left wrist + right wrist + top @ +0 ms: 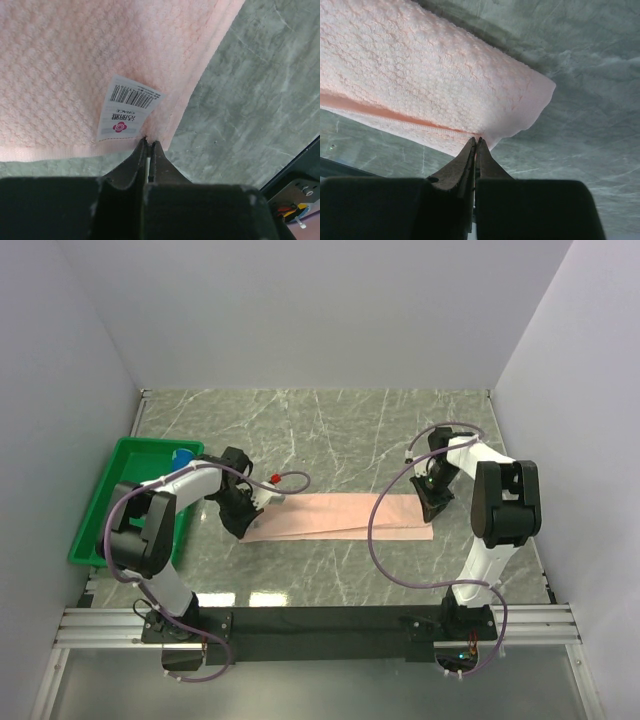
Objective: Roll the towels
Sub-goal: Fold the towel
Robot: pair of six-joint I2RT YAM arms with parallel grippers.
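Observation:
A pink towel [340, 517] lies folded lengthwise across the middle of the marble table. My left gripper [243, 517] is shut on its left end; in the left wrist view the jaws [149, 142] pinch the hem beside a white barcode label [125, 109]. My right gripper [436, 502] is shut on the towel's right end; in the right wrist view it [477, 141] pinches the edge of the towel [420, 75], whose corner lifts a little off the table.
A green tray [100, 512] stands at the left edge with a blue object [183, 454] in it. A small red object [275, 478] shows by the left arm's cable. Grey walls enclose the table on three sides.

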